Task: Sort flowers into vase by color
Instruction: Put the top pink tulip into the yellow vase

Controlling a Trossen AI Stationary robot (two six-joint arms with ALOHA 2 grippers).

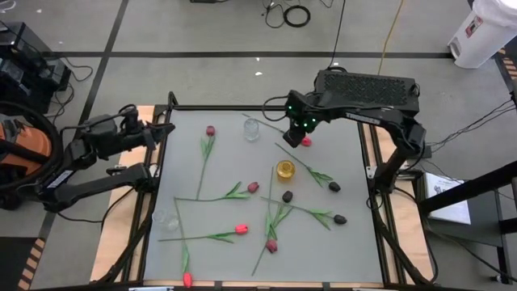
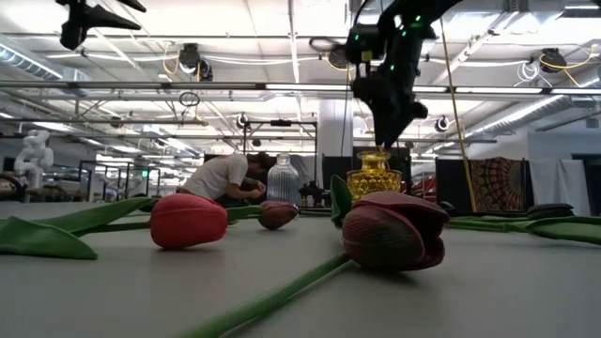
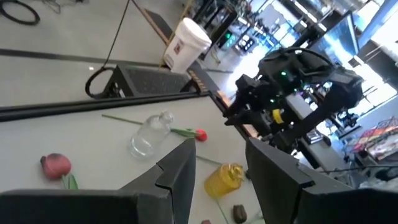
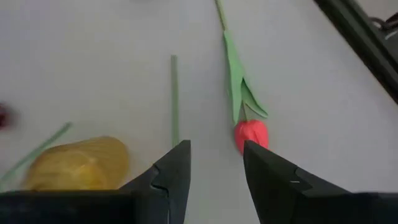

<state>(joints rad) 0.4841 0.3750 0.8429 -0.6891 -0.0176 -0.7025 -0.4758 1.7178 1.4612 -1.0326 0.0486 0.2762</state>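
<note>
Tulips lie flat on the grey table, their long green stems pointing various ways: a bright red one [image 1: 305, 141] at the far right, a maroon one [image 1: 210, 130] at the far left, dark ones [image 1: 334, 187] on the right and others toward the near edge. A yellow vase [image 1: 285, 170] stands upright mid-table and a clear vase [image 1: 252, 129] farther back. My right gripper [image 4: 216, 146] hangs open above the red tulip's head [image 4: 251, 134], pointing steeply down, touching nothing. My left gripper [image 3: 217, 146] is open, raised over the table's left edge.
A second clear vase [image 1: 166, 218] sits near the table's left edge. A bare green stem [image 4: 174, 99] lies beside the red tulip, and the yellow vase [image 4: 78, 163] stands close to my right gripper. In the low view, a person bends over in the room behind.
</note>
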